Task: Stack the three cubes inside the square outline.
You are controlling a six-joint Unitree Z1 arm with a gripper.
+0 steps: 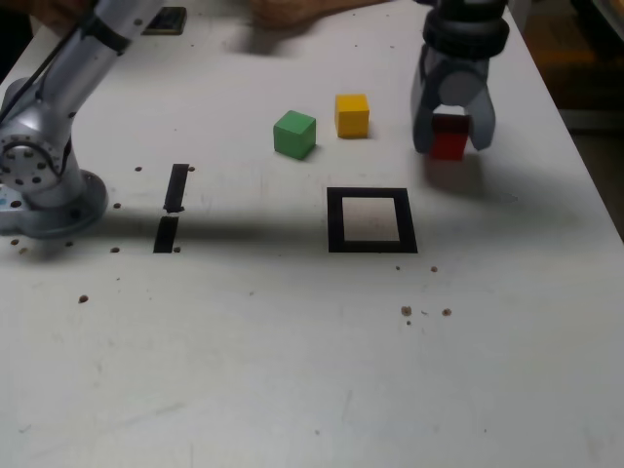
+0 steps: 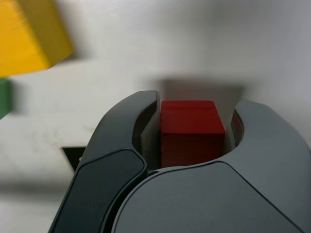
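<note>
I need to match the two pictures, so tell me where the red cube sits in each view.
Exterior view: the red cube is at the upper right, between the jaws of the hand, right of the yellow cube.
Wrist view: the red cube fills the centre, clamped between the jaws.
Shared landmark: the yellow cube, with the green cube beside it.

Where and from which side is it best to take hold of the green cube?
Grip the green cube on two opposite flat sides, coming from above. It sits flat on the table, turned a little, so turn the pincer to match. The yellow cube stands apart, leaving room for the fingers.
</note>
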